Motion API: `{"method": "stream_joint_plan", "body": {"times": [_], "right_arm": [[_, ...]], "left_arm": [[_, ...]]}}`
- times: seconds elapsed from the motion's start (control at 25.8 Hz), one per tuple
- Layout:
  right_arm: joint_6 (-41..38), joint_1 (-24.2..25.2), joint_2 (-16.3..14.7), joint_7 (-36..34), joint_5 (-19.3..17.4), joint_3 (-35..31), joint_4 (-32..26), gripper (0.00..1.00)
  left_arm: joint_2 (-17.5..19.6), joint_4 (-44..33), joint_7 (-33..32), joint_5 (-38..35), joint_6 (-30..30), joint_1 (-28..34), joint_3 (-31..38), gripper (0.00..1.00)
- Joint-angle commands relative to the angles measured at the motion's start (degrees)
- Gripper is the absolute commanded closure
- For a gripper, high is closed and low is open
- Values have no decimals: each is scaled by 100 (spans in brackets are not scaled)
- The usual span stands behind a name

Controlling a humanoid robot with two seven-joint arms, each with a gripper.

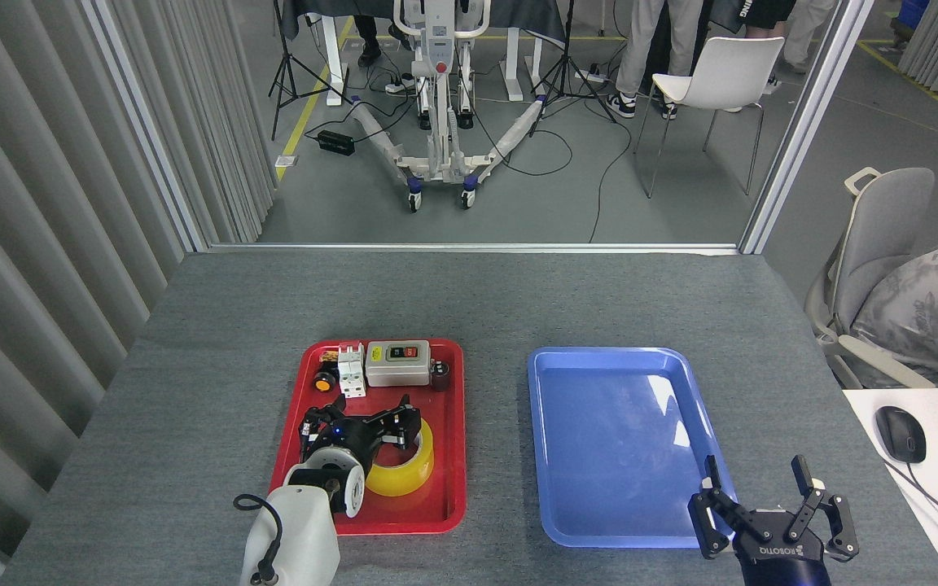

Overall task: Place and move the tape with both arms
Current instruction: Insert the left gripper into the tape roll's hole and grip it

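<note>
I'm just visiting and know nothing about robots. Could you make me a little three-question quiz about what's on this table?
1. True or false: the yellow tape roll lies in the red tray.
2. Which claw is down at the tape: A left claw, B right claw?
3. Fill in: the blue tray holds ____.

Key: 1 true; 2 A; 3 nothing.

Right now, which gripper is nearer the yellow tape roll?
Left. The left gripper is right over the tape in the red tray; the right gripper hangs far off, at the near right corner of the blue tray.
</note>
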Motion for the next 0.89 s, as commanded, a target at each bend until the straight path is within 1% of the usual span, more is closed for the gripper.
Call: {"method": "stream_joint_plan", "body": {"times": [0.0,0.08,0.15,0.23,0.46,0.85], "right_arm": [[4,0,3,4,0,0,1,0],[-5,9,3,4,-9,0,1,0],[-5,9,3,4,-9,-9,1,0],[-5,9,3,4,-9,-9,1,0],[-5,44,3,4,-9,-36,1,0],[-5,62,3,-4,-17,-62,27,0]], "left_arm": [[81,1,-1617,59,-1,-184,54,0],[89,-26,-2293,59,7,-184,98,0],[89,-69,-2584,59,16,-184,133,0],[89,-193,-2610,77,16,-175,203,0],[89,-193,-2610,77,-10,-175,221,0],[116,36,-2592,51,16,-254,194,1]]}}
